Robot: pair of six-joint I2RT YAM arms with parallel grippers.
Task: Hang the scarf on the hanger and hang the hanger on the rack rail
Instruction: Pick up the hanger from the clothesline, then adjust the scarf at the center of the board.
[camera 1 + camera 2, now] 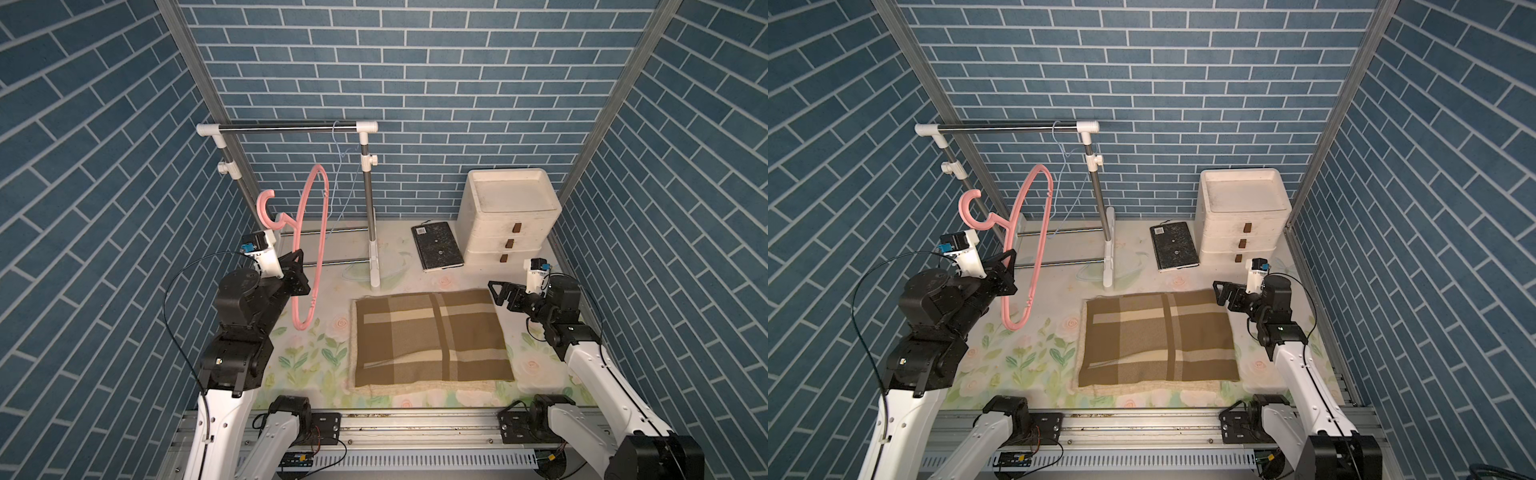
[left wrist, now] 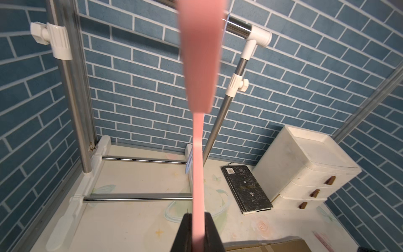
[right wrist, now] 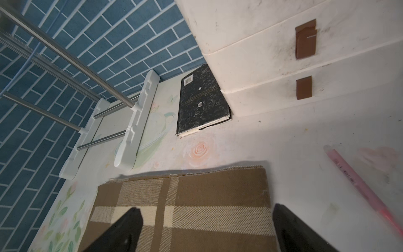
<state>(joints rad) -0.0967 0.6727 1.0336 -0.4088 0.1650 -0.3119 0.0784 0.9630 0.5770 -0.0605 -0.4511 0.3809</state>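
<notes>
A pink hanger [image 1: 300, 325] [image 1: 1013, 325] is held up edge-on at the left, its hook pointing left. My left gripper [image 1: 297, 270] [image 1: 1008, 270] is shut on one of its arms. In the left wrist view the pink bar [image 2: 199, 65] runs up from between the black fingers [image 2: 198, 215]. The scarf [image 1: 432, 336] [image 1: 1158, 336], brown plaid, lies folded flat in the middle of the table. My right gripper [image 1: 500, 293] [image 1: 1223, 293] hovers open at its far right corner. The right wrist view shows the fingers spread [image 3: 206, 208] over the scarf [image 3: 181, 207], holding nothing.
A clothes rack with a steel rail [image 1: 291, 129] [image 1: 1009, 128] stands at the back left; a thin blue wire [image 1: 338, 166] hangs from it. At the back right are a white drawer unit [image 1: 509, 220] and a black book [image 1: 438, 245]. A pink pen [image 3: 359, 183] lies right of the scarf.
</notes>
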